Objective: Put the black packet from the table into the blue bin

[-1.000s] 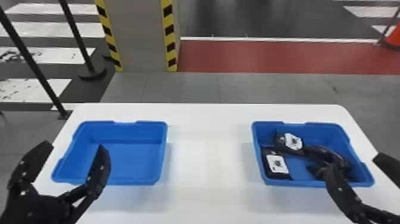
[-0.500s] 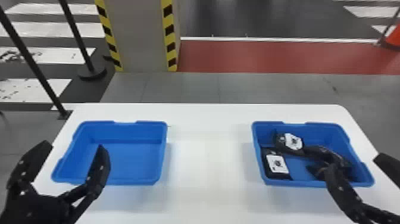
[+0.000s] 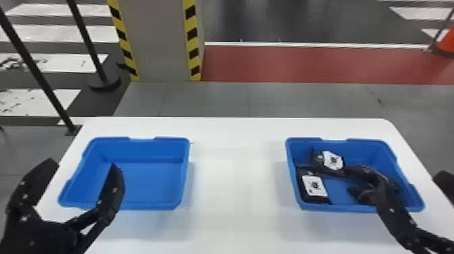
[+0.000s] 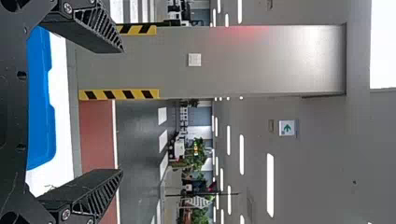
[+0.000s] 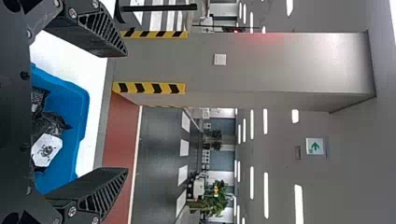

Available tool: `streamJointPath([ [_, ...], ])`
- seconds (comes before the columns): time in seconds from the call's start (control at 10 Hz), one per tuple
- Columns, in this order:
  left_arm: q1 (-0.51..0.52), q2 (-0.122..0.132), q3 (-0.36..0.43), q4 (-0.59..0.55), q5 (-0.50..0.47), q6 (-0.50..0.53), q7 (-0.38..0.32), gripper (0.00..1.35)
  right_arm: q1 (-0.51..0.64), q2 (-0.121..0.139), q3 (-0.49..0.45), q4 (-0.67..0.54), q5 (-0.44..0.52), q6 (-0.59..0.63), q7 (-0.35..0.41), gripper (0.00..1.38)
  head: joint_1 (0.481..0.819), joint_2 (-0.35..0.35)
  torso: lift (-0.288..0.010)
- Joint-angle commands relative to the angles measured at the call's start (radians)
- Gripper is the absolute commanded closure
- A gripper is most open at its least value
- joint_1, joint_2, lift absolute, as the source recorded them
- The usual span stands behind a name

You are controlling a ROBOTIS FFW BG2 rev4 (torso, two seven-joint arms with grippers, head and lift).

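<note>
Blue bins number two on the white table (image 3: 233, 189): an empty one (image 3: 145, 182) by its left edge, another (image 3: 337, 194) by its right, holding at least two black packets (image 3: 314, 185), white-labelled, and crumpled film (image 3: 359, 172), partly hidden. Left gripper (image 3: 82, 164) and right gripper (image 3: 410, 180) have fingers apart.

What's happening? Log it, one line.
left black gripper: open, empty | right black gripper: open, by right blue plastic bin | white-labelled black packets: inside | left blue plastic bin: on white table
</note>
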Motion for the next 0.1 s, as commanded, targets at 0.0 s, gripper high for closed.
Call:
streamJointPath([
  [0.0,0.0,-0.001,0.003,-0.001,-0.002,-0.006,0.0,0.11,0.009,0.001,0.003,-0.007,0.0,-0.005,-0.005,0.15,0.695,0.01,-0.11],
])
